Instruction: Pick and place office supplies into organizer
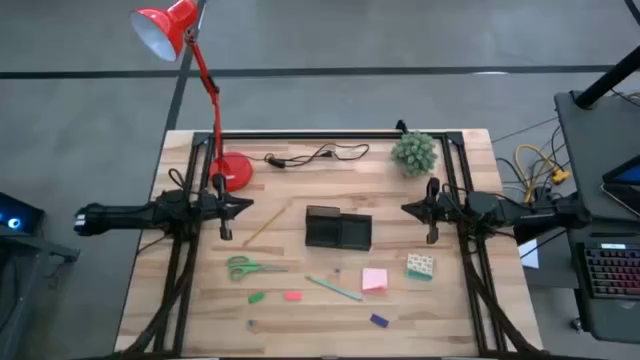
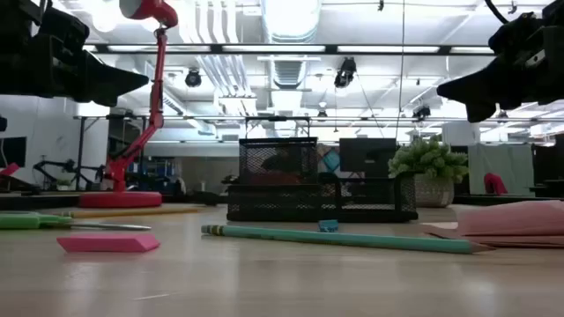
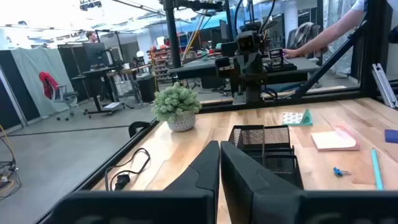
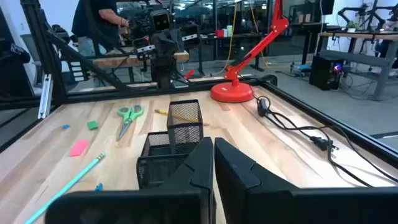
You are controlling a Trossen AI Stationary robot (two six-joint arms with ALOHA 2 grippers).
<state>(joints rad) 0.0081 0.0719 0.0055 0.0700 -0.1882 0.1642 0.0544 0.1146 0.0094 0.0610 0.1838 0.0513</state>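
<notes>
The black mesh organizer (image 1: 338,229) stands mid-table. Toward the near edge lie the green-handled scissors (image 1: 248,268), teal pencil (image 1: 335,289), pink sticky pad (image 1: 375,280), green-white cube (image 1: 420,266), and small green (image 1: 256,297), red (image 1: 292,296) and blue (image 1: 378,320) pieces. The yellow pencil (image 1: 264,227) lies left of the organizer. My left gripper (image 1: 240,208) hangs shut above the table's left side, and my right gripper (image 1: 410,209) hangs shut above its right side. The two face each other across the organizer (image 3: 264,146) (image 4: 171,146) and touch nothing.
A red desk lamp stands on its round base (image 1: 233,171) at the far left. A black cable (image 1: 318,155) lies along the far edge, and a small potted plant (image 1: 415,152) sits at the far right. Bare wood shows between organizer and each gripper. A person stands beyond the table (image 4: 99,25).
</notes>
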